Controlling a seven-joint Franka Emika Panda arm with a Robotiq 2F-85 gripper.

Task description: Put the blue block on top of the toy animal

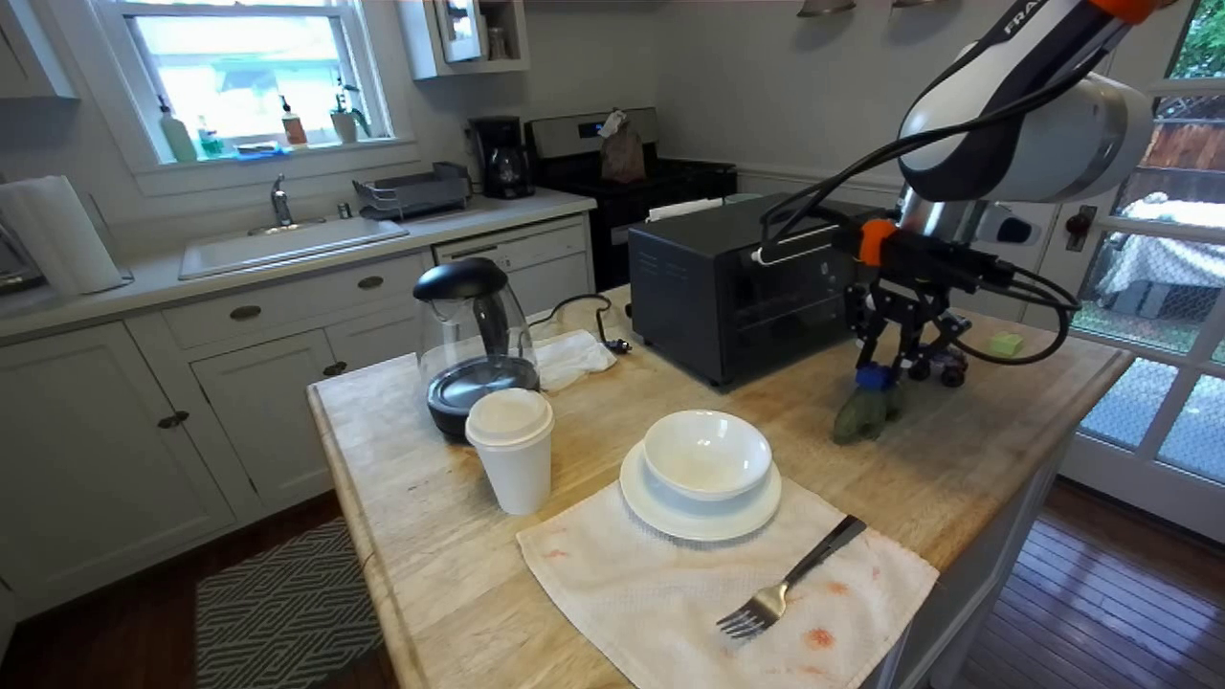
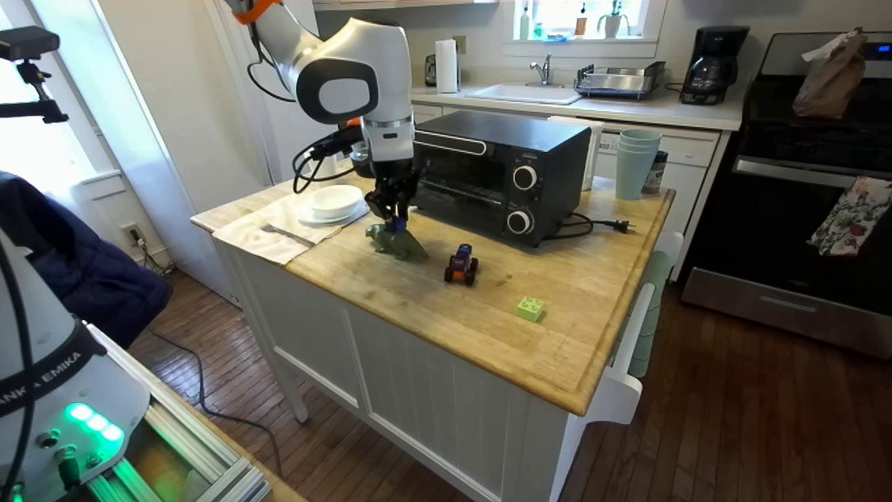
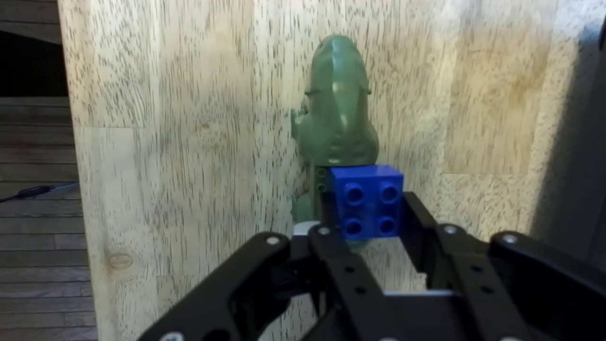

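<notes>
Nearest in the wrist view, black jaws pinch the blue block [image 3: 367,202] over the back of the green toy animal [image 3: 338,109], right of its midline; contact is unclear. Placing seems in hand; next, probably nudge left, settle, release.

This is a kitchen, with sink [image 1: 292,251], stove [image 2: 780,230] and toaster oven [image 2: 503,174].

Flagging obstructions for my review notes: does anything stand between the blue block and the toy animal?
Nothing visible does: the gripper holds the blue block over the back of the toy animal; whether they touch, I cannot tell.
</notes>
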